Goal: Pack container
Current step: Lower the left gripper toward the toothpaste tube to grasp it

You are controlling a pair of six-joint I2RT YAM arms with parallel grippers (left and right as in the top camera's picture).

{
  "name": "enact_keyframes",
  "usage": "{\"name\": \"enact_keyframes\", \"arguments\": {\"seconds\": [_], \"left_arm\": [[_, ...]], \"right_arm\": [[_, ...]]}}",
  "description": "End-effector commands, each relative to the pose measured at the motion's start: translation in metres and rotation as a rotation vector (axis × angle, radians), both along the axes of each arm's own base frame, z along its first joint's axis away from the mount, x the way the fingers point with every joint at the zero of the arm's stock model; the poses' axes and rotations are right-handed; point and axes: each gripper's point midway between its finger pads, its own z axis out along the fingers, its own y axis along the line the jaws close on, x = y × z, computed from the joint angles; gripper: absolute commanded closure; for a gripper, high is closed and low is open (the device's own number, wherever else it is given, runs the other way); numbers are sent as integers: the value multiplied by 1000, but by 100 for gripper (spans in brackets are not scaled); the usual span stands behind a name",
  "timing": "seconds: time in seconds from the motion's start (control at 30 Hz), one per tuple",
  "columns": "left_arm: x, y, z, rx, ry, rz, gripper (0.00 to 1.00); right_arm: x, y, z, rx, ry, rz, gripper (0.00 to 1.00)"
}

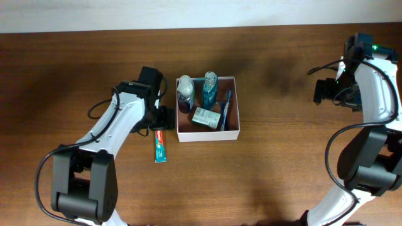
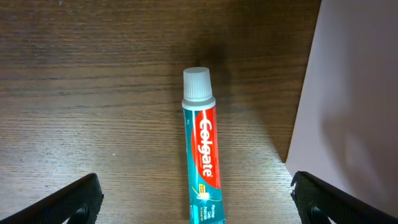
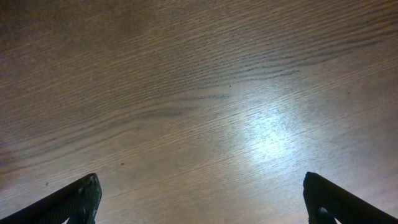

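Hovering over the desk (image 1: pixel 282 163), the left tool (image 1: pixel 164 119) is seen with jaws spread wide and nothing gripped. In the left wrist view its dark fingertips (image 2: pixel 81 199) are found at the bottom corners. A toothpaste tube (image 2: pixel 200 162) lies flat between them, untouched, with its white cap pointing away from the camera. The container (image 1: pixel 207 135) is set near the middle of the desk, just right of the left tool. Its white outer wall is seen along the right edge of the left wrist view. The tube is left outside it, just beside the front-left corner. Inside, a dark bottle (image 1: pixel 185 95) and a teal bottle (image 1: pixel 209 91) are placed against the far wall. A small green-and-white box (image 1: pixel 205 117) is laid in front of them. A blue toothbrush (image 1: pixel 225 108) is laid lengthwise to their right, and bare reddish-brown floor is shown beyond it. The right tool (image 1: pixel 326 91) is held well apart at the far right of the desk. Its jaws are also wide and empty, with only wood grain shown between them in the right wrist view.
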Motion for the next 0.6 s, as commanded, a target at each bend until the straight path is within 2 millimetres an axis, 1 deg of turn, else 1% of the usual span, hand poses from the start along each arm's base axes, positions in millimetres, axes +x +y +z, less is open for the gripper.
{"name": "enact_keyframes", "arguments": {"seconds": [0.0,0.3,0.57], "left_arm": [[-3,-1,-11,-2,33,-15,0],[-5,0,-31,9,77,-14,0],[-7,4,-34,10,86,13,0]], "right_arm": [[3,-2,2,3,-10,2,1],[3,-2,2,3,-10,2,1],[3,-2,2,3,-10,2,1]]}}
